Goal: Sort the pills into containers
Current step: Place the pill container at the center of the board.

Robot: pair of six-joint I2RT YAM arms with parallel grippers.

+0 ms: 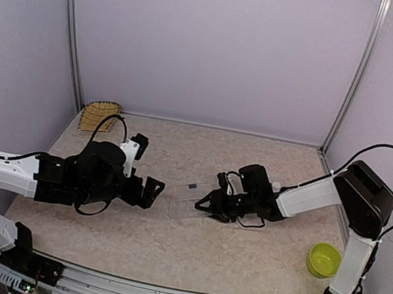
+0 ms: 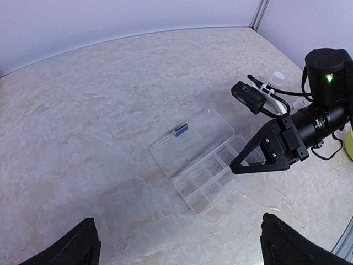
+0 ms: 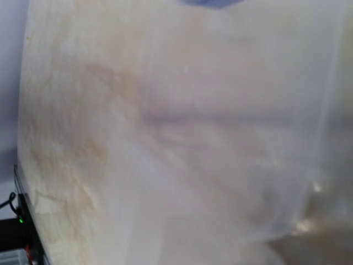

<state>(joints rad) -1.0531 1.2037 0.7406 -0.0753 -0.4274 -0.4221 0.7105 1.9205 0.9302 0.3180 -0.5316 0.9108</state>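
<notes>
1 organizer box point(image 2: 212, 179) w/ lid point(image 2: 193, 141) open, 1 bowl point(image 1: 321, 269), 1 basket point(image 1: 100, 115).

1. The right gripper point(image 2: 259, 157) sits over one end of the organizer box point(image 2: 193, 143) — no way in from that side.
2. The worktop point(image 2: 99, 110) between the left gripper point(image 1: 154, 191) and the box lies open.
3. A white bottle point(image 2: 277, 77) crowds in behind the right arm.

On the beige table point(image 1: 163, 251) are set an opened clear organizer box point(image 2: 205, 161), a yellow-green bowl point(image 1: 323, 260) and a woven basket point(image 1: 100, 115).
</notes>
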